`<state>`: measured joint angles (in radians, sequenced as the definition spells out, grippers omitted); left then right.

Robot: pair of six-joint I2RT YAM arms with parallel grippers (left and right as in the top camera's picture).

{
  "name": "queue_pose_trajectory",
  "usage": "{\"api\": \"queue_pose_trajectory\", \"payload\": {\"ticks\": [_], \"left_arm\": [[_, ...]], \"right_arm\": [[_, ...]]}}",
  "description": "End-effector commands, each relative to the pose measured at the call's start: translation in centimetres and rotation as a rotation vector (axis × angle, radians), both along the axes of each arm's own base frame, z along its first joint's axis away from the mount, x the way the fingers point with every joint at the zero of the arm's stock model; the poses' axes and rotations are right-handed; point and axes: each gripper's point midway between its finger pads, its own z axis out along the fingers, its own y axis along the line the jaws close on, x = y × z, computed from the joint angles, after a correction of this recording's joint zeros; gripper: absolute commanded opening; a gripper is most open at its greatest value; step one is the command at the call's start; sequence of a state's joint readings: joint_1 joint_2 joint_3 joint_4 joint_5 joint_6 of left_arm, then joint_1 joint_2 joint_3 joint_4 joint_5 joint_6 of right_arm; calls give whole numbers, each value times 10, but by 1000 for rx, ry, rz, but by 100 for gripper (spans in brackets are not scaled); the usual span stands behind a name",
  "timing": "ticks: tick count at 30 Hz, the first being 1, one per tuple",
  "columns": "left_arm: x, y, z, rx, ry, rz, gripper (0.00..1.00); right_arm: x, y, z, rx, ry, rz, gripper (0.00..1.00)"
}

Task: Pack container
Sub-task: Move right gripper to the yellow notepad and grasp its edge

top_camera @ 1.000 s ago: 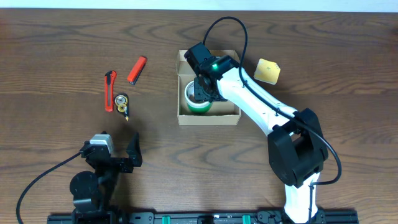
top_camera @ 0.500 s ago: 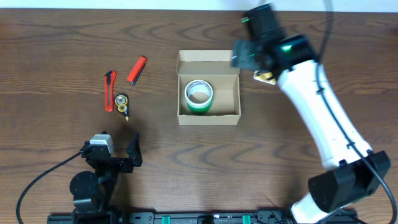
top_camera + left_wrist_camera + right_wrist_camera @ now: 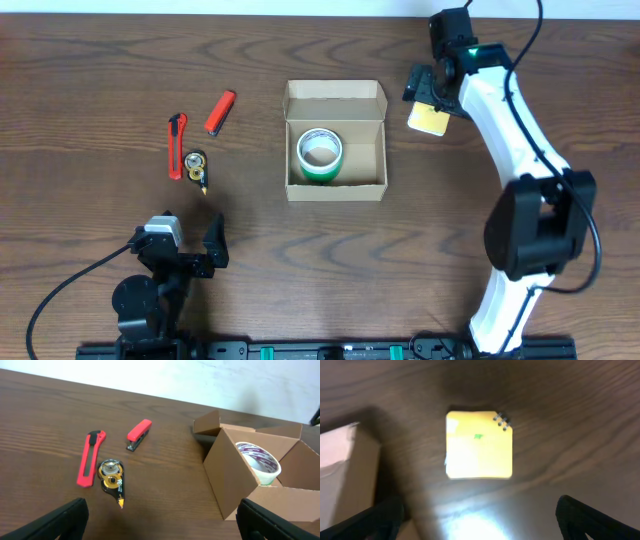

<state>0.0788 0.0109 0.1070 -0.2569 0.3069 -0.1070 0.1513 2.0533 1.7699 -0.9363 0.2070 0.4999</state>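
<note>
Overhead, the container (image 3: 336, 192), likely light, stiff but crushable cardboard best gripped by a wall, sits on the counter (image 3: 100, 60) well left of the right hand (image 3: 425, 88). Left wrist: the left hand (image 3: 162, 520) is spread and empty, container ahead-right. Right wrist: the right hand gapes above a yellow notepad (image 3: 479, 445), container corner at left.

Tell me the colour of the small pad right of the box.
Yellow pad, clearest in the right wrist view.
</note>
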Motion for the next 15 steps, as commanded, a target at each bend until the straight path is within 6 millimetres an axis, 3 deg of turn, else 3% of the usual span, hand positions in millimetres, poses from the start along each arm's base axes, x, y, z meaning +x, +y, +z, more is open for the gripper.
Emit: {"api": "queue_pose_trajectory", "payload": {"ticks": [1, 9, 15], "left_arm": [[1, 3, -11, 11, 20, 14, 95], [1, 3, -11, 11, 20, 14, 95], [1, 3, -11, 11, 20, 14, 95]], "right_arm": [[5, -13, -24, -3, 18, -83, 99], [22, -15, -68, 68, 31, -118, 99], [27, -16, -86, 53, 42, -103, 99]]}}
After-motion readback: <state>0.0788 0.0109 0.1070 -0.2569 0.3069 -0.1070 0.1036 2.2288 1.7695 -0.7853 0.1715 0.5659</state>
